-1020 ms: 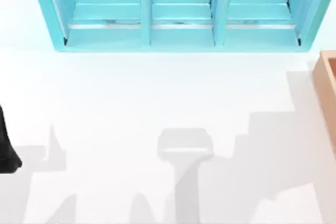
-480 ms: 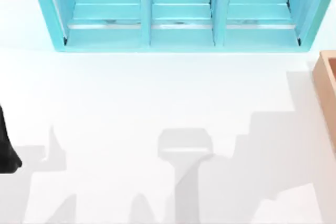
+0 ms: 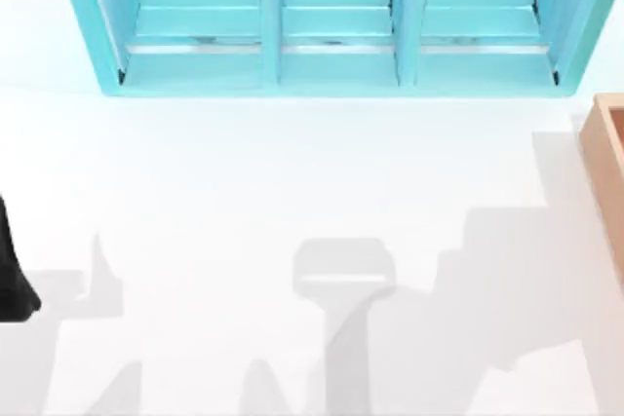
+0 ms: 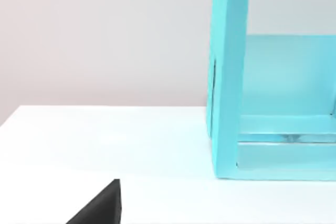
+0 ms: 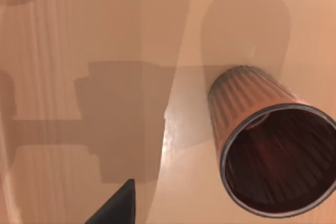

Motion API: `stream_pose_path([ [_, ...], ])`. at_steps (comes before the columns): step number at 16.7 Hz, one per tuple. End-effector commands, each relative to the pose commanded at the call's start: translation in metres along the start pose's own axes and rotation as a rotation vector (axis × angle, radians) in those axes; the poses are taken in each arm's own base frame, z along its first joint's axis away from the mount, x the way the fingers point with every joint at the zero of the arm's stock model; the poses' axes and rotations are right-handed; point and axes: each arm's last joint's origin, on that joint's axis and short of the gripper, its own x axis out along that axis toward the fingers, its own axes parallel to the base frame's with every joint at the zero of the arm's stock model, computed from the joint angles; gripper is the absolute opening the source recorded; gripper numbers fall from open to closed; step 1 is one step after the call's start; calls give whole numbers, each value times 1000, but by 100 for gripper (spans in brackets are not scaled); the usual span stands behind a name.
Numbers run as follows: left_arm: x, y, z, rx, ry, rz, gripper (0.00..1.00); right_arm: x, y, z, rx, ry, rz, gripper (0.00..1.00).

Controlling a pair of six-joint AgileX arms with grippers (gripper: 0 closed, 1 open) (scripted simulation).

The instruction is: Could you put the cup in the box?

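Where the right wrist view looks down, the small reddish-brown ribbed tapered cup (image 5: 273,156) is seen standing upright on the orange-brown wooden floor of the light tan wooden box (image 5: 79,35), so it's already inside. A dark tip of the right gripper (image 5: 116,207) is caught just beside it; whether it's released or clenched can't be told. From above, the box's thick wall (image 3: 606,158) is spotted at the white counter's (image 3: 292,192) right edge, near the big turquoise three-bay shelf unit (image 3: 331,21). The left arm (image 3: 12,280) is parked at the counter's left edge.
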Motion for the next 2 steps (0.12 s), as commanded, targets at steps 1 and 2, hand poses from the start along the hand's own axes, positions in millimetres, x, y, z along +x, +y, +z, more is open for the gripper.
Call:
stream_pose_path([
  [1, 0, 0, 0, 0, 0, 0, 100, 0, 0, 0, 0, 0, 0, 100],
  [2, 0, 0, 0, 0, 0, 0, 100, 0, 0, 0, 0, 0, 0, 100],
])
